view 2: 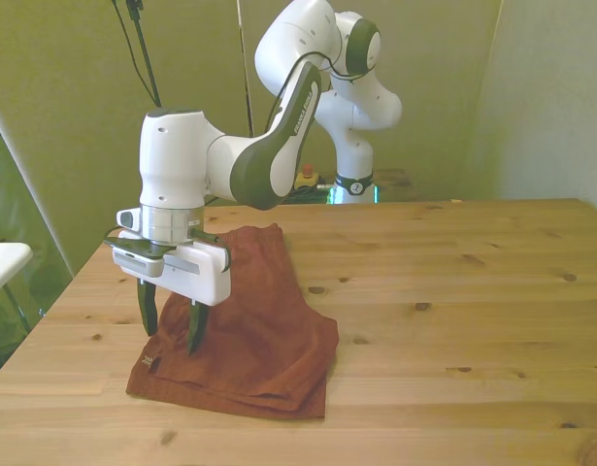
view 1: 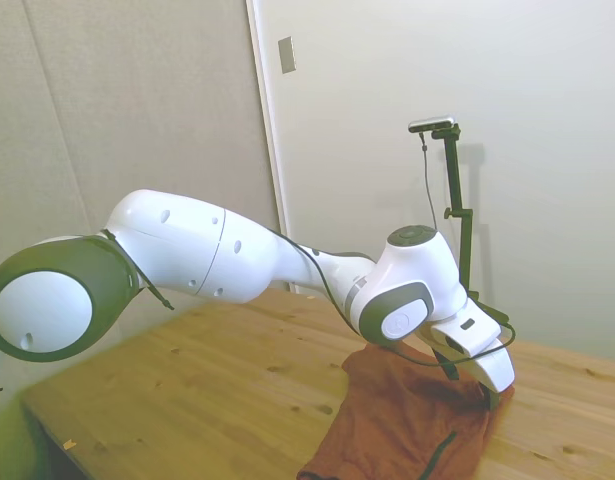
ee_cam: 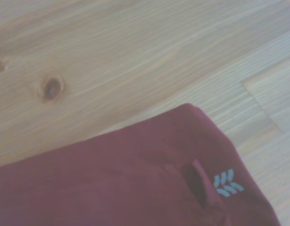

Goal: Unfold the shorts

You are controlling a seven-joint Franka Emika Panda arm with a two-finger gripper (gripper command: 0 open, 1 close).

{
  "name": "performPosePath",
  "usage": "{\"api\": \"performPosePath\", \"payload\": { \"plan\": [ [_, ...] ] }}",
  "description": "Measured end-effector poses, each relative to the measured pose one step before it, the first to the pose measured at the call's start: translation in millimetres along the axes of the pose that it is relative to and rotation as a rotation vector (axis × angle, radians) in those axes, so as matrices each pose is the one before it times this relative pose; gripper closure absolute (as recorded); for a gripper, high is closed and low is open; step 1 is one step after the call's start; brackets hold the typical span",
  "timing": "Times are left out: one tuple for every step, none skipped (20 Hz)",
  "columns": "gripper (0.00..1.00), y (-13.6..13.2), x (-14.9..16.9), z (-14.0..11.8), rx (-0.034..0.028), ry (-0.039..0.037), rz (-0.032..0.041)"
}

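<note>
The shorts (view 2: 249, 330) are lying folded on the table (view 2: 453, 311), toward the front view's left. The gripper (view 2: 170, 337) is hanging over their corner nearest that side, fingers (view 2: 149, 313) spread apart with tips at the cloth, gripping nothing. A small light logo (ee_cam: 227, 183) is showing near that corner.

The white arm (view 2: 279, 136) bends down from its base, wrist tilted, gripper (view 2: 171, 336) pointing down at a slant. Its two dark fingers (view 2: 147, 309) stand spread apart with a clear gap between them, tips low, nothing held between them
</note>
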State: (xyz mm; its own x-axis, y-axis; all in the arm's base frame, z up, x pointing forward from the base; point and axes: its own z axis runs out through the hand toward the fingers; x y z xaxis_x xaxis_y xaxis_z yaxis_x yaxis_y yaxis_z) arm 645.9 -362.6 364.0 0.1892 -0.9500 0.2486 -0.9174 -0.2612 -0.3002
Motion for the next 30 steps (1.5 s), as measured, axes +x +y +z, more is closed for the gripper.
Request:
{"api": "performPosePath", "payload": {
  "plan": [
    [1.0,-1.01,-1.2,0.21,0.00132,-0.00187,-0.0014],
    [1.0,-0.7,-0.82,0.13,0.00086,-0.00117,-0.00096],
    [1.0,-0.33,-0.38,0.05,0.00042,-0.00055,-0.00045],
    [1.0,0.01,0.03,-0.01,0.00001,0.00003,0.00003],
    [1.0,0.03,0.03,0.01,-0.00003,0.00002,0.00005],
    [1.0,0.02,0.01,0.01,-0.00003,0.0,0.00003],
    [1.0,-0.01,-0.01,0.0,0.00001,-0.00001,-0.00001],
    [1.0,0.01,-0.01,0.02,-0.00002,-0.00003,0.0],
    [1.0,0.02,0.01,0.01,-0.00005,-0.00001,0.00002],
    [1.0,0.16,-0.03,0.14,-0.00033,-0.00022,0.00014],
    [1.0,0.5,-0.26,0.57,-0.00115,-0.00093,0.00025],
    [1.0,0.52,-0.31,0.68,-0.0013,-0.00106,0.00023],
    [1.0,0.45,-0.08,0.58,-0.00102,-0.00066,0.00033],
    [1.0,0.3,0.06,0.35,-0.00054,-0.00026,0.00029],
    [1.0,0.4,0.1,0.27,-0.00059,-0.00031,0.0004],
    [1.0,0.81,0.29,0.42,-0.00101,-0.0005,0.00048],
    [1.0,0.86,0.57,0.24,-0.00056,-0.00028,0.00013],
    [1.0,0.87,0.83,0.07,-0.00012,-0.00008,-0.00203],
    [1.0,0.94,0.99,0.0,0.00003,0.00001,-0.00309],
    [1.0,0.86,0.88,0.01,0.00012,-0.00006,-0.0051],
    [1.0,0.91,0.69,0.13,0.00117,-0.00146,-0.00448],
    [1.0,1.2,0.39,0.12,0.00308,-0.00374,-0.0038],
    [1.0,0.83,0.14,-1.19,0.00514,-0.00361,-0.00324],
    [1.0,0.17,0.5,-3.42,0.00613,-0.00073,-0.00617],
    [1.0,-0.38,0.52,-5.57,0.00801,0.00096,-0.00641],
    [1.0,-0.5,0.21,-7.88,0.00791,0.00235,-0.00629],
    [1.0,-0.36,-0.44,-8.84,0.00763,0.00214,-0.00743],
    [1.0,-0.78,-1.07,-10.1,0.00913,0.00168,-0.00824],
    [1.0,-1.26,-2.06,-10.12,0.00998,0.0006,-0.00864],
    [1.0,-2.45,-3.99,-10.82,0.01071,-0.00082,-0.00876]
  ]
}}
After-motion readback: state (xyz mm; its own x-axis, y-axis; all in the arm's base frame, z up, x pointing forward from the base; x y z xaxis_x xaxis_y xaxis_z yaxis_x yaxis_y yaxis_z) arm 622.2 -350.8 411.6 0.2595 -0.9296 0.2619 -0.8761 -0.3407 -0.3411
